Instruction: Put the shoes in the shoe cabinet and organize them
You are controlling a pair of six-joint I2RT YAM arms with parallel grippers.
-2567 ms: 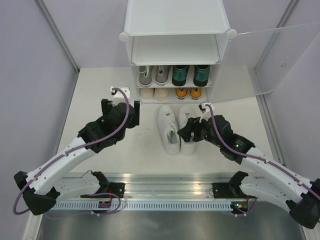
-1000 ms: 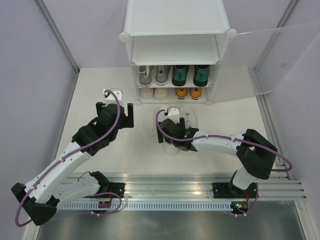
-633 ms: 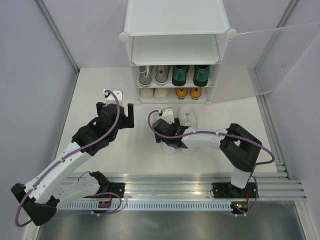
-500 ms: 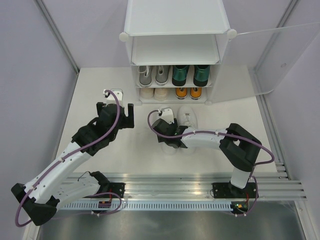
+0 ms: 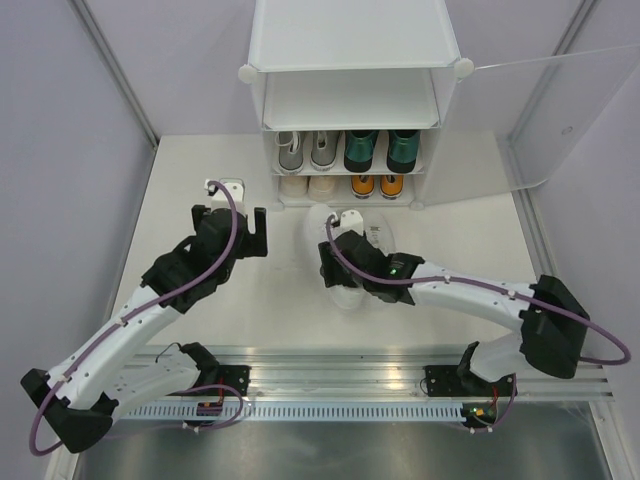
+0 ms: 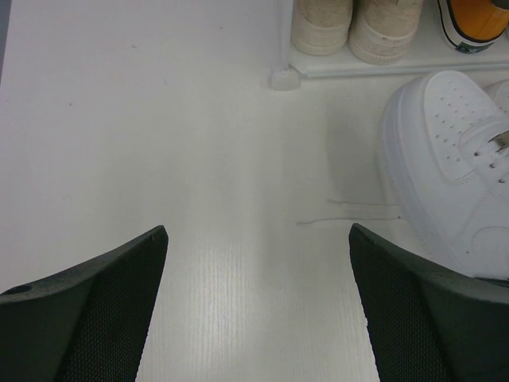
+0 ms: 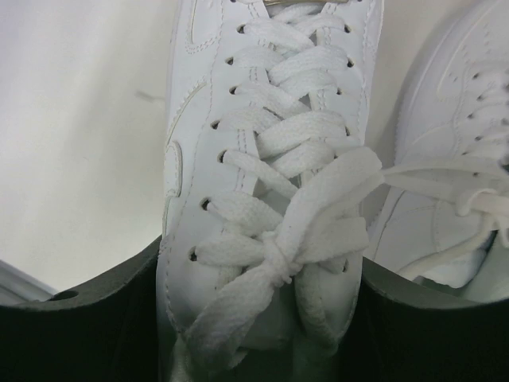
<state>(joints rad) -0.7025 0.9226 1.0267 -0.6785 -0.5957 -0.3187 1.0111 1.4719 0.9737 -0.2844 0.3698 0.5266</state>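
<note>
A: Entry, change noted?

B: Right gripper [image 7: 262, 263]: a moment ago over the pair with its jaws wider, now lower, jaws drawn in against both flanks of the left-hand white sneaker [image 7: 270, 135] at the lace knot. Looks like a grip, lift just begun. That sneaker's toe has swung a little toward the shoe cabinet [image 5: 350, 30].

A: Left gripper [image 6: 258, 231]?

B: Unchanged. Jaws spread wide, holding nothing, hovering over bare table [image 5: 200, 160] just left of the sneakers.

A: Meaning for the task?

B: Judged: last pair being taken up, one shoe at a time. One white sneaker lies on the table, the other is held just above it, both just in front of the cabinet, toes toward it.

A: Count, shoes.

B: Middle shelf: grey canvas pair [image 5: 305, 150], two; dark green pair [image 5: 382, 150], two. Bottom shelf: cream pair [image 5: 307, 186], two; orange pair [image 5: 377, 185], two. Right gripper: left-hand white sneaker, one. Table: other white sneaker [image 5: 378, 232], one, touching or nearly touching its mate. Total ten shoes, five pairs; eight shelved, two outstanding.

A: Count, remainder.

B: Cabinet, one, three shelves, top shelf showing no shoes; frosted door [image 5: 540, 110], one, swung open to the right; arms, two
</note>
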